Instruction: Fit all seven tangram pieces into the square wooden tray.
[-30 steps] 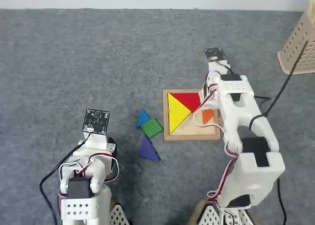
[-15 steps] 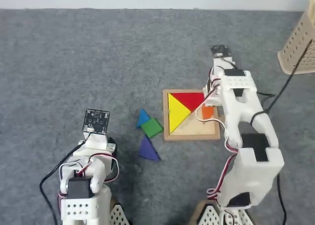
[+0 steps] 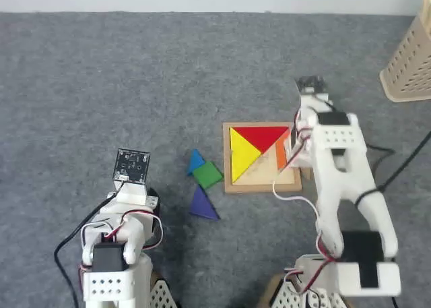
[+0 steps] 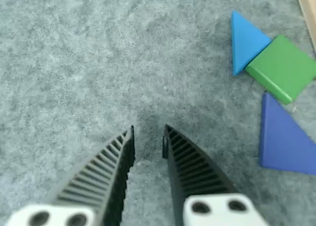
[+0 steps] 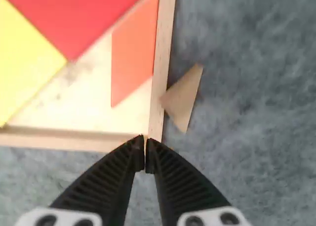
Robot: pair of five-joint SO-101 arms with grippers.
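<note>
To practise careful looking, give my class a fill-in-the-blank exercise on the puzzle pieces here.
The square piece on the carpet is ___.
In the tray, the red triangle lies against a ___ triangle.
The right arm's fingers are ___.
Missing words: green; yellow; shut.

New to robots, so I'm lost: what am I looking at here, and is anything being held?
Two robot arms stand at a grey table. One picture looks down from above; two come from wrist cameras. The wooden tray holds a red triangle, a yellow triangle and an orange piece. A blue triangle, green square and purple triangle lie loose beside it; a tan triangle lies outside its other edge. On the left arm the jaws stand slightly apart, on the right arm shut; both empty.
</note>
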